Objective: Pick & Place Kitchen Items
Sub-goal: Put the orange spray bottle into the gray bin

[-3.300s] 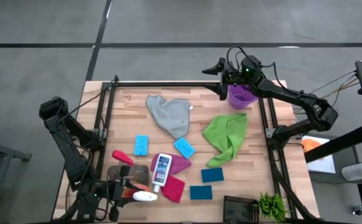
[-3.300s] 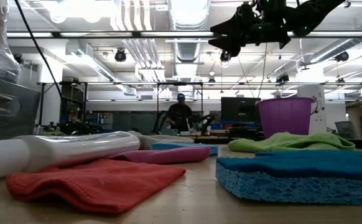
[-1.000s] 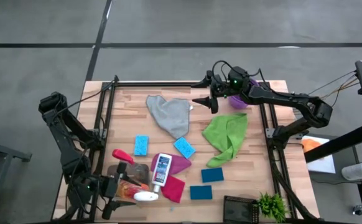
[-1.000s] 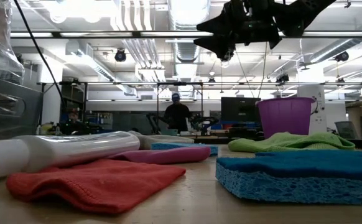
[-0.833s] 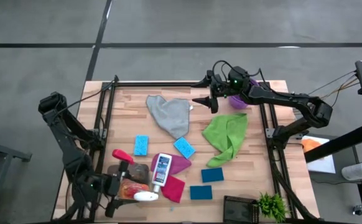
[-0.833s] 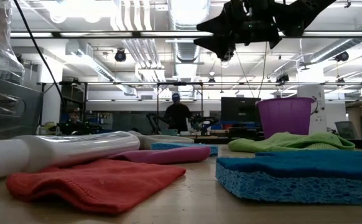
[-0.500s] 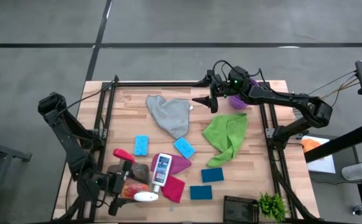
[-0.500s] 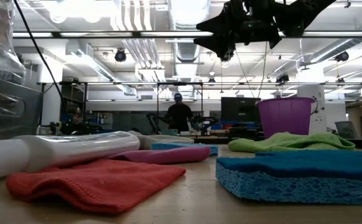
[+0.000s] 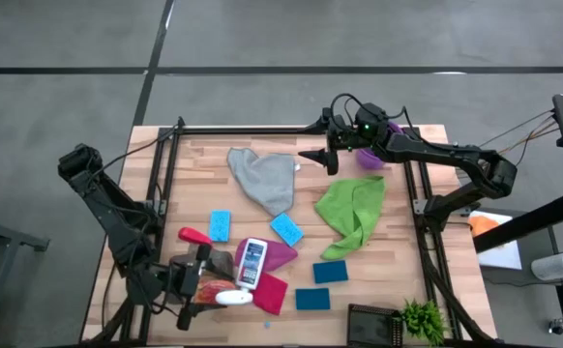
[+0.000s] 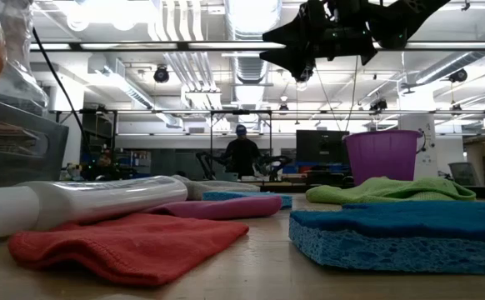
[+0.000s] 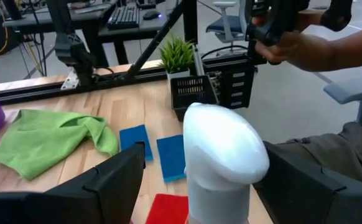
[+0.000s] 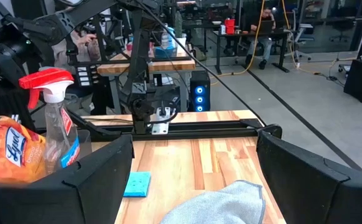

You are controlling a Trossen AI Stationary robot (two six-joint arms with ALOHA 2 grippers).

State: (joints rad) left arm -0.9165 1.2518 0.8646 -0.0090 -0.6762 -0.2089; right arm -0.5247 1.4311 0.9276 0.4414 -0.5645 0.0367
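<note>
Lower left of the high view: the left pincer (image 9: 207, 287) is closed around the orange-bodied trigger spray bottle with a white cap (image 9: 225, 297), just beside the small white bottle with a blue label (image 9: 251, 262). The red cloth (image 9: 270, 292) and dark blue rectangular sponges (image 9: 312, 299) lie at lower centre of the wooden counter (image 9: 199, 184). Upper centre: the right pincer (image 9: 312, 157), fingers spread and empty, hovers beside the grey cloth (image 9: 265, 178).

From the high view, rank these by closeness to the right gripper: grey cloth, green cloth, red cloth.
From the right gripper:
1. Grey cloth, just beside it toward the table's middle.
2. Green cloth, below it on the right side.
3. Red cloth, far off at the front edge.
</note>
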